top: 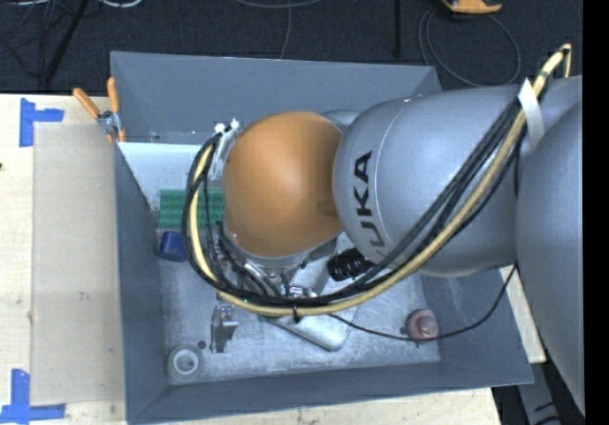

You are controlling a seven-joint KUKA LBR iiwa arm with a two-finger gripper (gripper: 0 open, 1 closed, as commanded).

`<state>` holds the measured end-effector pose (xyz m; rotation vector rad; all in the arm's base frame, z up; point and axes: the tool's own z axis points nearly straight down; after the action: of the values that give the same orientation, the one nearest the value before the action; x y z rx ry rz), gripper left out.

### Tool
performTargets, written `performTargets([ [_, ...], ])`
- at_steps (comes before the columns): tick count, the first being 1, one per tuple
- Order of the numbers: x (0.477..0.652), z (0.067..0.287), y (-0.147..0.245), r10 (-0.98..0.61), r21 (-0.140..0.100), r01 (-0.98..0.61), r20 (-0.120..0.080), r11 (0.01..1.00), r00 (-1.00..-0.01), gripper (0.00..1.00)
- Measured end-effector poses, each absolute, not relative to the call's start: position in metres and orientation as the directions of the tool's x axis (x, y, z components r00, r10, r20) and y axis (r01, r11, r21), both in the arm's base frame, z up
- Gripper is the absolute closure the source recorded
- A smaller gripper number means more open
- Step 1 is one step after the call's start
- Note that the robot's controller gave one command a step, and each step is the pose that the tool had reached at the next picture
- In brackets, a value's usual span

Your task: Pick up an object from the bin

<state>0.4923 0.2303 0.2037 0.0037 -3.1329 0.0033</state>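
hand (249, 276) hangs low mid-bin (133, 318) under its orange cover (281, 181); spread or pressed together, we cannot tell. a small metal clip (224, 326) lies just near-left of it, a white bar (319, 330) near-right.

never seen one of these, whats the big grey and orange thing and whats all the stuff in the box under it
This is a single camera looking down, a bit from the side, on a grey metal bin of small loose things. The big grey shape is a robot arm reaching in from the right. The orange dome is a cover on its wrist, with cables looped round it.

Below the dome is the gripper, the part meant to pick something up. It hangs low over the bin floor, toward the lower left of the view. I cannot see anything held in it.

In the bin:
- a green block and a small blue piece by the left wall
- a pale ring in the lower left corner
- a whitish flat bar under the arm
- a small pinkish round thing to the right
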Motion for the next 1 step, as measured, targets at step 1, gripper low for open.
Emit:
performTargets([
  [1, 0.4929, 0.1157, 0.1401, -0.089, -0.006, -0.09, 0.01, 0.996, -0.996, 0.0],
])
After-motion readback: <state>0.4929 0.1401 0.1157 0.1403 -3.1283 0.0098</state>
